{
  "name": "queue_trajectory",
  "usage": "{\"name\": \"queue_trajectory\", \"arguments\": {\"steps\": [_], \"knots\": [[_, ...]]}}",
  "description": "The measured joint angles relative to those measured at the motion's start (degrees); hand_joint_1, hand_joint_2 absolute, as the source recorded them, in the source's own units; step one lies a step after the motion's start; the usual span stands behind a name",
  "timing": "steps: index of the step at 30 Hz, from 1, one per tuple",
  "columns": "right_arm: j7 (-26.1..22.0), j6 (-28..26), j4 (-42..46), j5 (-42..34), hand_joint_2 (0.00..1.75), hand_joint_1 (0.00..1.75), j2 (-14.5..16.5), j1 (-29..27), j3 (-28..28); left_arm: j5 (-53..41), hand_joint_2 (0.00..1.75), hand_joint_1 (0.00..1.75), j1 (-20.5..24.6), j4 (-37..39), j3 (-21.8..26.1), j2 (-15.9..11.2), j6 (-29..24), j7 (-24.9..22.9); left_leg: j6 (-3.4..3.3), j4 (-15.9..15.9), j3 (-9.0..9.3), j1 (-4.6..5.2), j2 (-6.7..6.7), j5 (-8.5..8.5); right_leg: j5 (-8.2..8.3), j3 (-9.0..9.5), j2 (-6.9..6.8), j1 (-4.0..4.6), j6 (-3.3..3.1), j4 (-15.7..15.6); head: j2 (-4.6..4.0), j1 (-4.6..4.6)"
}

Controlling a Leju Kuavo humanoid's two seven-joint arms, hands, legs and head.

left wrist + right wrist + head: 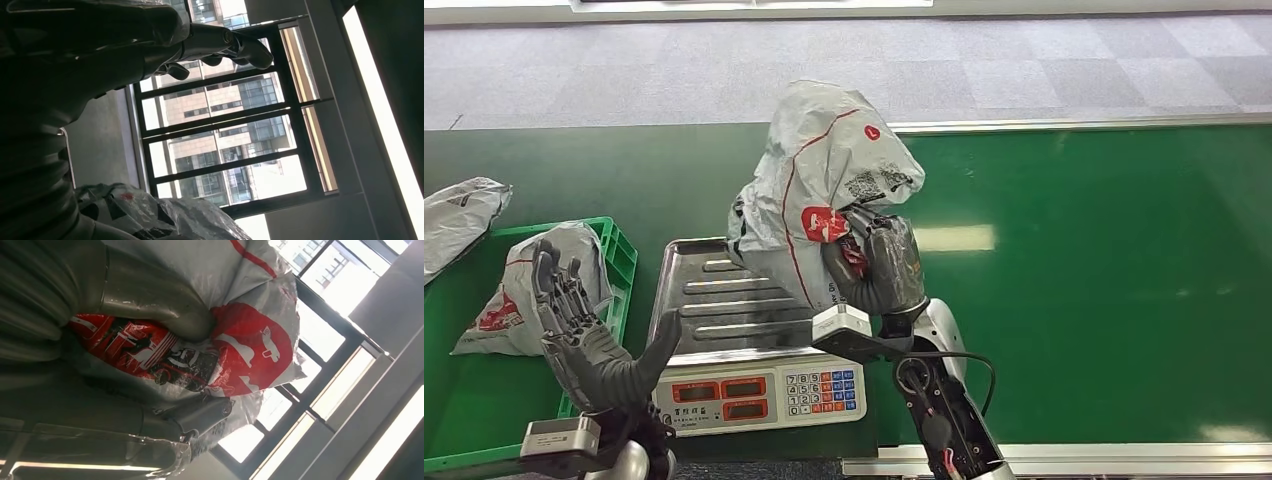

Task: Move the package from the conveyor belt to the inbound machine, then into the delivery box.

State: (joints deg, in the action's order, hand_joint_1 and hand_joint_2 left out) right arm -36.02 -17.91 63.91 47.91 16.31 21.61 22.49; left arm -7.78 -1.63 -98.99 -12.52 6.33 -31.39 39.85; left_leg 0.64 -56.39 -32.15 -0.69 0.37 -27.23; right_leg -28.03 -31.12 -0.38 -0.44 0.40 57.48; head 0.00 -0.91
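1. At the far left we see the delivery box (622, 262), a green crate with a bagged parcel (534, 290) already in it, and the left robot hand (589, 335) raised beside it, fingers spread and holding nothing.
2. Next comes the inbound machine (724, 300), a scale with a steel tray.
3. The right robot hand (879, 265) grips the package (824, 180) at its lower end; the package stands upright, long axis vertical, over the tray's right edge beside the green conveyor belt (1104, 280).
4. We judge that the coming move is leftward and down onto the tray.
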Motion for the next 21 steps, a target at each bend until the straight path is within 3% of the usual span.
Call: {"name": "queue_trajectory", "arguments": {"steps": [7,12,21], "knots": [[-0.6,2.8,1.4,-2.5,1.75,1.75,0.2,0.6,0.5,0.0,1.75,0.00,-0.5,-0.8,0.4,-0.1,0.1,0.0,0.00,0.0,0.00,0.00,-0.01,0.00,0.00,0.01,0.00,0.00,0.00,0.0,0.00,0.00],[-1.8,7.6,1.1,-5.8,1.75,1.75,0.3,1.9,1.3,0.0,1.75,0.00,-0.7,-0.9,0.8,-0.2,0.4,0.0,0.00,0.0,0.00,0.00,-0.01,0.00,0.00,0.00,0.00,0.00,0.00,0.0,0.00,-0.01],[-1.0,12.8,-4.8,-6.6,1.75,1.75,0.3,4.7,2.7,0.0,1.75,0.00,-0.7,-0.9,1.4,-0.2,0.7,0.0,0.00,0.0,-0.01,0.00,-0.01,0.00,0.00,0.00,-0.01,0.00,0.00,0.0,0.00,0.01]]}}
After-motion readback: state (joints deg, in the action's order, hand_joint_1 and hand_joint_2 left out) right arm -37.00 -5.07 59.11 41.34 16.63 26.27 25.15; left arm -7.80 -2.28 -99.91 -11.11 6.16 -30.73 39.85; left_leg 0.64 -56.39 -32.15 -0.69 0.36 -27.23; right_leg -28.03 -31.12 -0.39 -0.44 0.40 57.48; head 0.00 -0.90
